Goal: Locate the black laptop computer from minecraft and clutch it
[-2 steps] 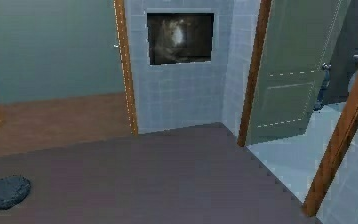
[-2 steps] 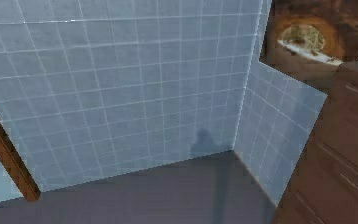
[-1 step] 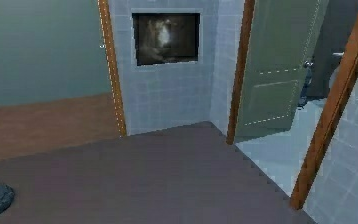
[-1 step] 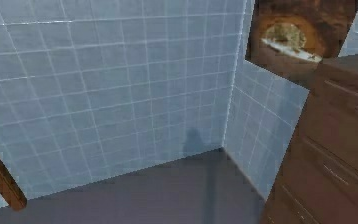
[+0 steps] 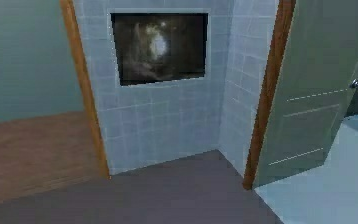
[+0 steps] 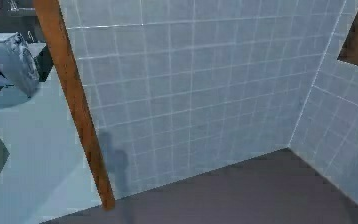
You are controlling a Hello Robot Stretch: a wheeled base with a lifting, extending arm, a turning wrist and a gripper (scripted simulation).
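Observation:
A dark framed picture (image 5: 159,46) hangs on the pale blue tiled wall (image 5: 157,120) straight ahead in the forward view. The same kind of tiled wall (image 6: 197,90) spans the arm side view, close by, meeting another tiled wall in a corner at the right.
Wooden door frames (image 5: 82,85) (image 5: 269,90) flank the tiled wall. A grey-green door (image 5: 322,80) stands ajar at the right, with a pale floor (image 5: 327,195) beyond. In the arm side view, a wooden post (image 6: 79,110) separates off a pale-floored room holding a white appliance (image 6: 12,60). Dark grey floor (image 6: 247,195) lies below.

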